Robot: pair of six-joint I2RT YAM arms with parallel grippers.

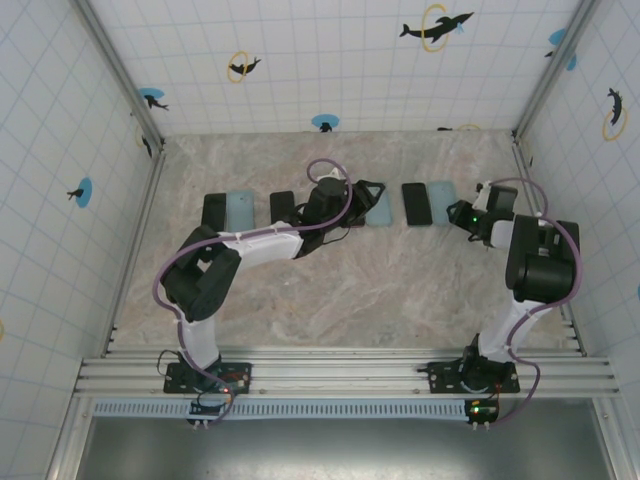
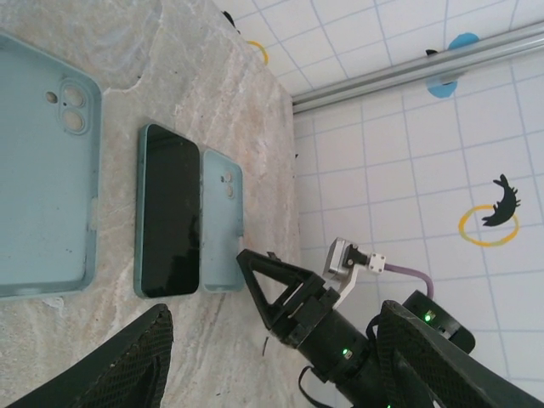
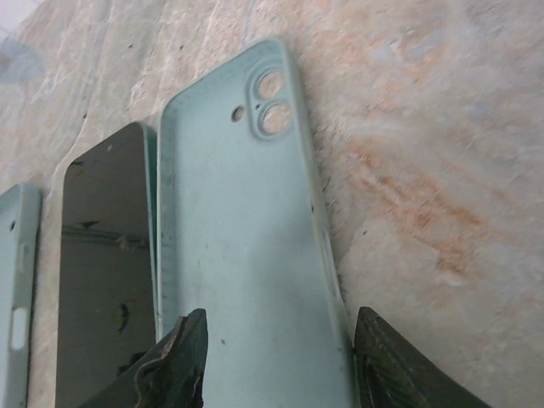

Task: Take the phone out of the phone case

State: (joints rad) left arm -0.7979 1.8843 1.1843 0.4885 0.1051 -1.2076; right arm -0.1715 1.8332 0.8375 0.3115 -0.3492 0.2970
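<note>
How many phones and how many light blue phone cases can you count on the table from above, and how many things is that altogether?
Phones with dark screens: 4 (left phone, two middle phones, right phone)
Light blue phone cases: 3 (left case, middle case, right case)
Total: 7 in sight; the left arm covers part of the row.

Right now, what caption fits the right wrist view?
Open right tool poised over an empty mint phone case beside a phone.

Robot lab cell: grid-printed walls (image 1: 300, 70) with dolphin stickers (image 1: 436, 24), aluminium rail frame (image 1: 340, 372), marble-look tabletop (image 1: 370, 290).
</note>
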